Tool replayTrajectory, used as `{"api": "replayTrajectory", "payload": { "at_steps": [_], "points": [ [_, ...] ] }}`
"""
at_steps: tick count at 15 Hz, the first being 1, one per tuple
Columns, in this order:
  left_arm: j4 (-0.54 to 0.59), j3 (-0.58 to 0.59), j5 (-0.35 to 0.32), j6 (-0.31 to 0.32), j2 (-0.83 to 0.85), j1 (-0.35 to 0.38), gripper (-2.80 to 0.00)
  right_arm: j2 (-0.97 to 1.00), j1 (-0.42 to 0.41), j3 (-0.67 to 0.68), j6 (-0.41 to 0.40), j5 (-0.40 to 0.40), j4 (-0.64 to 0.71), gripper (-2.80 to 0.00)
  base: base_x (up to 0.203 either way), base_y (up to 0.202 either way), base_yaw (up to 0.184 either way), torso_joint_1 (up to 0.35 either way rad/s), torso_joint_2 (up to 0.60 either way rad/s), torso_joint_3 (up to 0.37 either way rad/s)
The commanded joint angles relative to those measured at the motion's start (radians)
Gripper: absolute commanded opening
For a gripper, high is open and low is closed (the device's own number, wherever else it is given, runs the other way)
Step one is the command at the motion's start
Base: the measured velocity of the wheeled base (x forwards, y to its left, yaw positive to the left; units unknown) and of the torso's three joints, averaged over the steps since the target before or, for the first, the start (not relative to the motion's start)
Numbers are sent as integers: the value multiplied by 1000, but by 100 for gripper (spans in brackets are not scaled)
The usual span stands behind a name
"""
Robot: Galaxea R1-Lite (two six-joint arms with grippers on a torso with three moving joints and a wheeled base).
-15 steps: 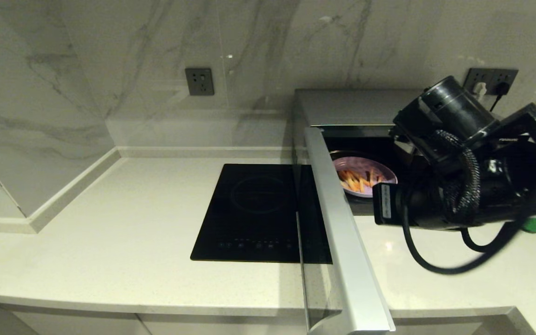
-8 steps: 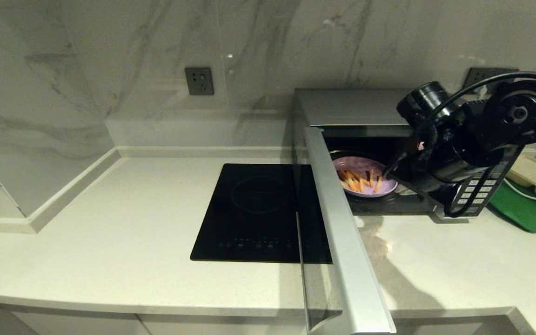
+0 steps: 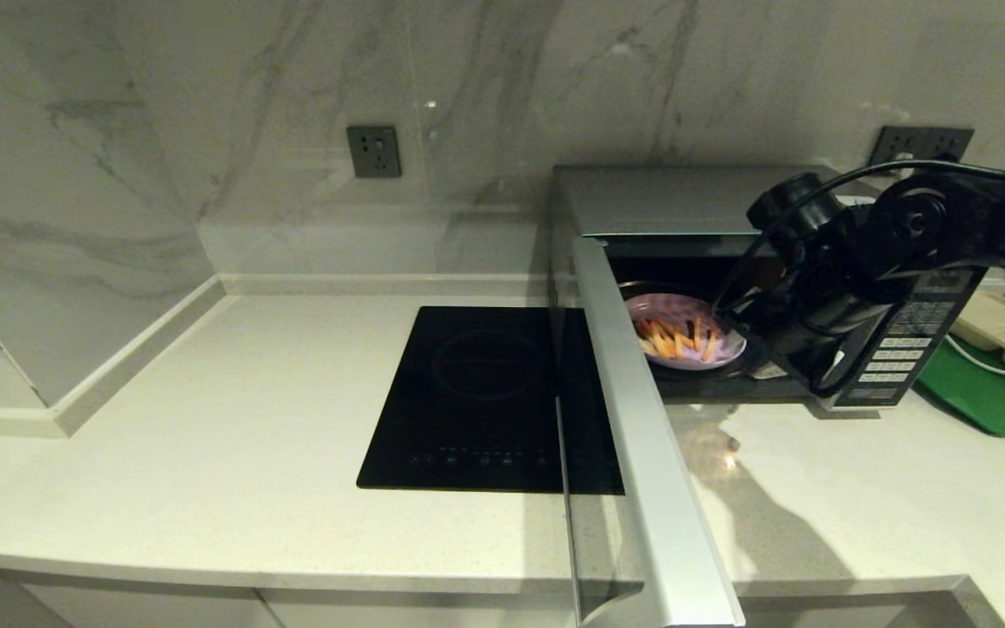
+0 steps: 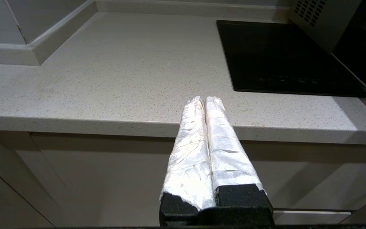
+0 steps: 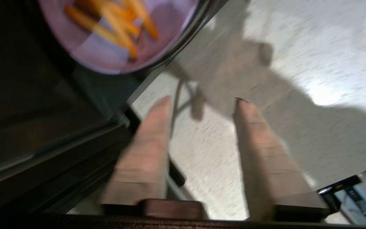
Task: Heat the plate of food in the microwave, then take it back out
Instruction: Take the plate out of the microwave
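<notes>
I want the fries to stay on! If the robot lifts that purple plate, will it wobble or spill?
Probably a bit risky. The plate of food looks shallow, with a low rim, so tilting could let the loose fries slide off. It looks stiff and smooth, so the right gripper, open just outside the microwave, might slip unless it pinches the rim firmly.

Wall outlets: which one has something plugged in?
The right outlet, behind the microwave, has plugs and a cable in it. The left outlet, above the cooktop, is bare.
</notes>
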Motion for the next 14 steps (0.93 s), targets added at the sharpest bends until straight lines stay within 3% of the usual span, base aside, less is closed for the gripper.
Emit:
{"api": "replayTrajectory", "payload": {
  "at_steps": [1, 3, 9, 14],
  "points": [
    [0, 0, 0, 0, 0, 0, -280, 11, -13, -9, 6, 41, 0, 0, 0, 0, 0, 0, 0, 0],
    [0, 0, 0, -1, 0, 0, -280, 12, -25, 16, 18, 57, -51, 0, 0, 0, 0, 0, 0, 0],
    [-1, 0, 0, 0, 0, 0, -280, -19, -95, 180, 28, 206, -228, 0, 0, 0, 0, 0, 0, 0],
    [-1, 0, 0, 0, 0, 0, -280, 7, -116, 201, 26, 264, -311, 0, 0, 0, 0, 0, 0, 0]
  ]
}}
